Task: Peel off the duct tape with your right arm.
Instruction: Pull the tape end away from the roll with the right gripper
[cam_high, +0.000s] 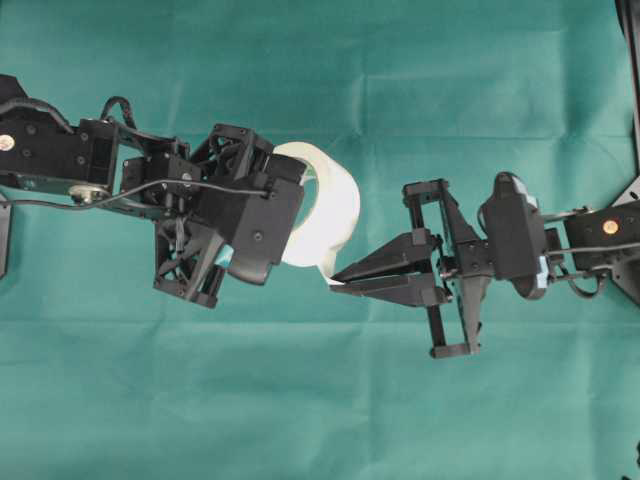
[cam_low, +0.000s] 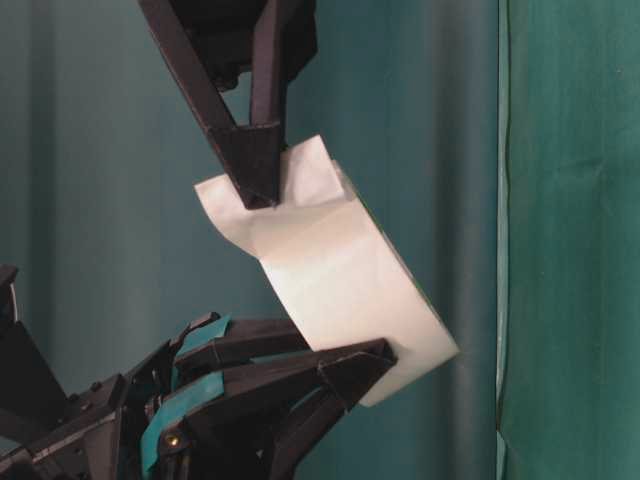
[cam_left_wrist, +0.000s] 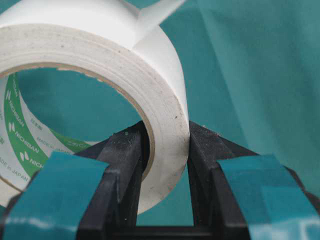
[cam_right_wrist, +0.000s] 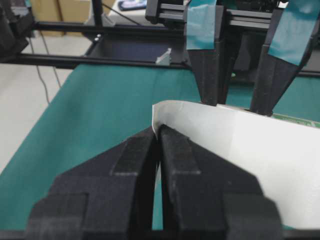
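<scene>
On the left of the overhead view, the left gripper (cam_high: 262, 235) clamps the wall of the duct tape (cam_high: 335, 205), holding the roll up off the green cloth (cam_high: 320, 400); its wrist camera shows one teal-padded finger (cam_left_wrist: 125, 165) inside the ring against the green-printed core and the other outside on the white face, both pressed to the tape. The roll stands on edge, its opening facing roughly along the line of that arm, and from its lower near side the loose end (cam_high: 328, 268) runs off toward the right. There the right gripper (cam_high: 338, 278) has its two plain black fingers closed on that tab: the right wrist view shows the fingers (cam_right_wrist: 135, 165) meeting with the white strip's edge pinched between them, and the table-level view shows the tips biting a folded corner of the tab (cam_low: 290, 185). So the tab lies straight ahead of the right pincer, with the roll just beyond it to the left and the strip's length pointing back toward the right arm; peeling likely calls for drawing the right gripper away to the right while the left holds firm. Nothing else lies on the cloth between the arms; the main risk I judge is the tab slipping from so small a bite.
</scene>
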